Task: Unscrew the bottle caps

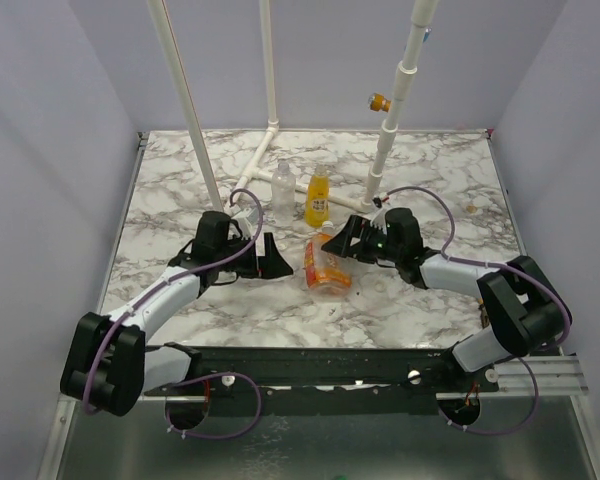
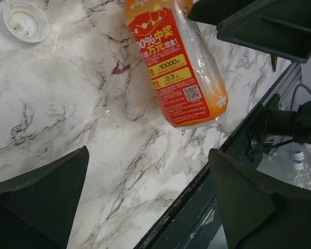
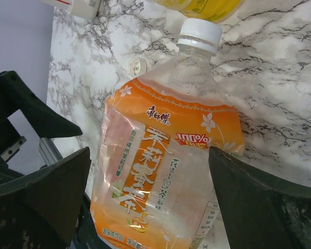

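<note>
- Bottle caps: one white cap (image 3: 199, 33) sits screwed on the neck of the squat orange bottle (image 1: 328, 272). A loose cap (image 2: 25, 21) lies open side up on the marble worktop (image 1: 180, 200), apart from that bottle.
- The squat orange bottle lies on its side at mid-worktop, between my two arms, with its neck pointing to the far side.
- A slender yellow bottle (image 1: 318, 200) and a clear bottle (image 1: 282, 188) stand upright just behind it, side by side.
- Left tool (image 1: 272, 258): I see the jaws spread wide and holding nothing, just left of the lying bottle.
- Right tool (image 1: 340, 240): the jaws are spread wide too, and empty. In its wrist view the orange bottle shows between the fingers, and neither finger touches it.
- The white pipe frame (image 1: 390, 130) rises at the back of the worktop.
</note>
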`<state>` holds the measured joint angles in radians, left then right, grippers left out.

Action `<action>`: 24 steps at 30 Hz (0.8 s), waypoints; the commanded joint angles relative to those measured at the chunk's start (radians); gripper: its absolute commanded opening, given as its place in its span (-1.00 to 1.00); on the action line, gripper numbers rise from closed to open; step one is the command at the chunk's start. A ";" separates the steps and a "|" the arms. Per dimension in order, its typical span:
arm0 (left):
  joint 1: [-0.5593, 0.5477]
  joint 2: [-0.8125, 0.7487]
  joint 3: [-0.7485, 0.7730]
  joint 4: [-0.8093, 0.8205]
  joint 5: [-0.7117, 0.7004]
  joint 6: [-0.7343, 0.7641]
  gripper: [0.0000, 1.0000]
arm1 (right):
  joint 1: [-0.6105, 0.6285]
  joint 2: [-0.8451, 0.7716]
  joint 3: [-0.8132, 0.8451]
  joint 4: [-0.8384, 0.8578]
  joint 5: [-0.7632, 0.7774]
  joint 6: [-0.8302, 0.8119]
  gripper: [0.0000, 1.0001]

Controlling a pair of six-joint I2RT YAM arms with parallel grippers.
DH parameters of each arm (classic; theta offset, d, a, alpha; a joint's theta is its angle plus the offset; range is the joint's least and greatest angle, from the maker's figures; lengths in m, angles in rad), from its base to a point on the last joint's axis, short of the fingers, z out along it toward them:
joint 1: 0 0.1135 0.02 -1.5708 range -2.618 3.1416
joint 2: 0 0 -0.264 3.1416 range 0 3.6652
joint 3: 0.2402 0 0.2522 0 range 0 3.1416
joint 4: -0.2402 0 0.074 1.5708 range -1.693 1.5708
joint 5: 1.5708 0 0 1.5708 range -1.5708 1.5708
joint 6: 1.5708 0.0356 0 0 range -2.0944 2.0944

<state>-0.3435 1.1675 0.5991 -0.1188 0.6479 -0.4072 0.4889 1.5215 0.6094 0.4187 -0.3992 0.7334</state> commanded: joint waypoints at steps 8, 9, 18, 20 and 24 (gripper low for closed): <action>-0.071 0.211 0.003 0.295 -0.042 -0.204 0.98 | 0.008 0.016 -0.049 -0.059 -0.036 0.060 0.99; -0.085 0.231 0.008 0.306 -0.042 -0.209 0.98 | 0.009 0.016 -0.046 -0.060 -0.036 0.062 0.99; -0.186 0.391 0.077 0.347 -0.138 -0.204 0.98 | 0.010 0.054 -0.061 0.021 -0.067 0.105 0.99; -0.189 0.418 0.099 0.353 -0.151 -0.216 0.98 | 0.011 0.065 -0.060 0.033 -0.079 0.107 0.99; -0.196 0.448 0.126 0.362 -0.146 -0.230 0.98 | 0.011 0.085 -0.063 0.059 -0.095 0.109 0.98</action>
<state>-0.5381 1.5814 0.6762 0.1799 0.6079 -0.6109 0.4889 1.5543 0.5842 0.5514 -0.4320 0.8207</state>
